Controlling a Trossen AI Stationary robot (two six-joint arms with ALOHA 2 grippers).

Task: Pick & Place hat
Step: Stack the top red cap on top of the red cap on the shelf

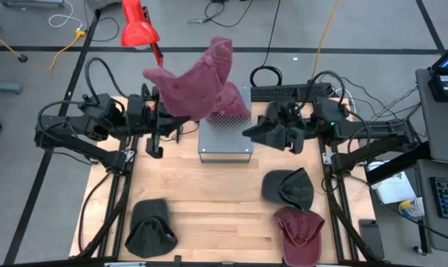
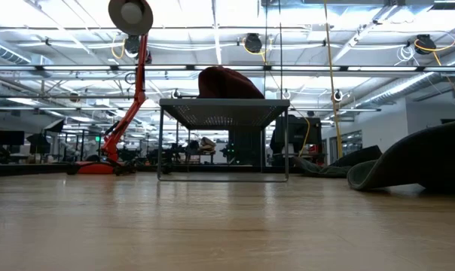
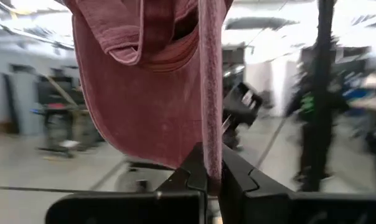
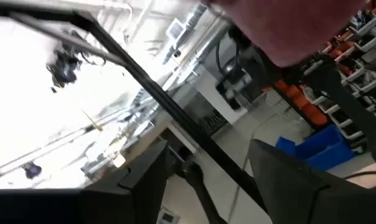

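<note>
Your left gripper (image 3: 210, 180) is pinched on a thin edge of the maroon hat (image 1: 198, 81), its fingers pressed together on the fabric so the cap hangs up and away from the wrist, held high over the back left of the table near the metal stand (image 1: 225, 141). Gripping by the edge looks deliberate: it leaves the rest of the hat free for your right gripper to take. Another maroon hat already appears to rest on the stand's perforated top; from table height a dark red mound sits on the platform. Your right gripper (image 1: 272, 132) sits just beside the stand on the other side, fingers spread and holding nothing, close to the hat's lower edge, which suggests it has no part in carrying the weight now. Nearer you on the wooden table (image 1: 209, 200) lie three more caps: a dark hat (image 1: 150, 226) at front left, another dark cap (image 1: 288, 187) at right, and another maroon cap (image 1: 300, 231) just in front of it. At the back left, a red lamp (image 1: 139, 28) stands on the table.
</note>
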